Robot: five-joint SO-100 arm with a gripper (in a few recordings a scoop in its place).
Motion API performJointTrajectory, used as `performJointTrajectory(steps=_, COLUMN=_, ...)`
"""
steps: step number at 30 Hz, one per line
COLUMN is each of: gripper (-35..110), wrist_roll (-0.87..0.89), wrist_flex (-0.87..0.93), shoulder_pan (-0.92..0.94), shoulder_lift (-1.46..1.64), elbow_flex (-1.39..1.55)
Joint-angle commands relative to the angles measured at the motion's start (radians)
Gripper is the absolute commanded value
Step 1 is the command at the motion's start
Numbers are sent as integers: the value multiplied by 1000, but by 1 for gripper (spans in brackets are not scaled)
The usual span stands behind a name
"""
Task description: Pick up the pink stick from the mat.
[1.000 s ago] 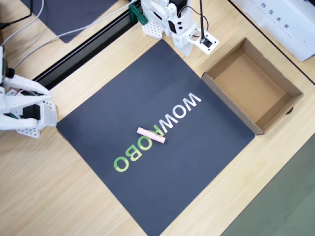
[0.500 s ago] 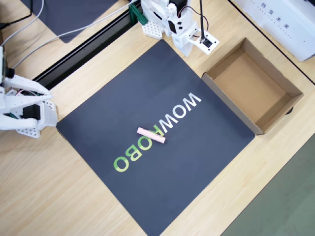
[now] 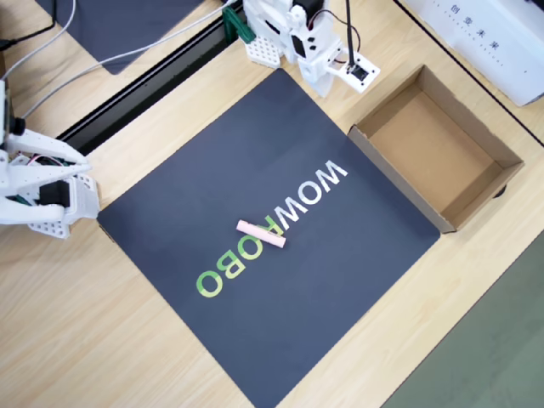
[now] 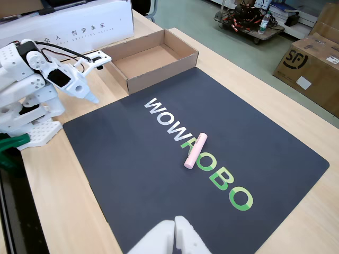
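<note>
In the fixed view the white arm sits folded at about nine o'clock of the mat (image 4: 159,174), its fingers (image 4: 87,90) resting low over the pale worktop (image 4: 69,201) just off the mat's left corner. They hold nothing; whether they are parted or pressed together I cannot tell, since they read as one white wedge from this side.

Moving right, the pink stick (image 4: 195,151) lies flat near the mat's centre, across the green R of the lettering, well apart from the fingers. In the overhead view the fingers (image 3: 325,83) are at twelve o'clock of the mat (image 3: 246,161) and the stick (image 3: 261,234) lies towards six o'clock from them, its long axis running roughly from ten to four.

Farther right stands the open cardboard box (image 4: 185,55), beside the mat's far edge and clear of the likely path.

The step in hand looks like the reach, not yet begun. To do it well:
- Swing out over the mat high enough to clear the surface.
- Open the fingers before coming down.
- Turn the wrist so the fingers straddle the stick across its narrow width, at mid-length.
- Come down straight; the stick is light and will likely skid or roll if nudged from one side.
- Close gently and lift level.
</note>
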Motion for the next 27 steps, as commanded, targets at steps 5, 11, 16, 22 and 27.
performJointTrajectory(steps=5, gripper=0, wrist_roll=0, wrist_flex=-17, shoulder_pan=-2, shoulder_lift=-14, elbow_flex=-14)
performJointTrajectory(steps=11, gripper=0, wrist_roll=-5, wrist_flex=-21, shoulder_pan=32, shoulder_lift=-147, elbow_flex=-167)
performJointTrajectory(steps=16, gripper=0, wrist_roll=-8, wrist_flex=-23, shoulder_pan=74, shoulder_lift=-313, elbow_flex=-330)
performJointTrajectory(steps=22, gripper=0, wrist_roll=-9, wrist_flex=-23, shoulder_pan=155, shoulder_lift=-522, elbow_flex=-540)
performJointTrajectory(steps=27, gripper=0, wrist_roll=-43, wrist_flex=-23, shoulder_pan=222, shoulder_lift=-670, elbow_flex=-678)
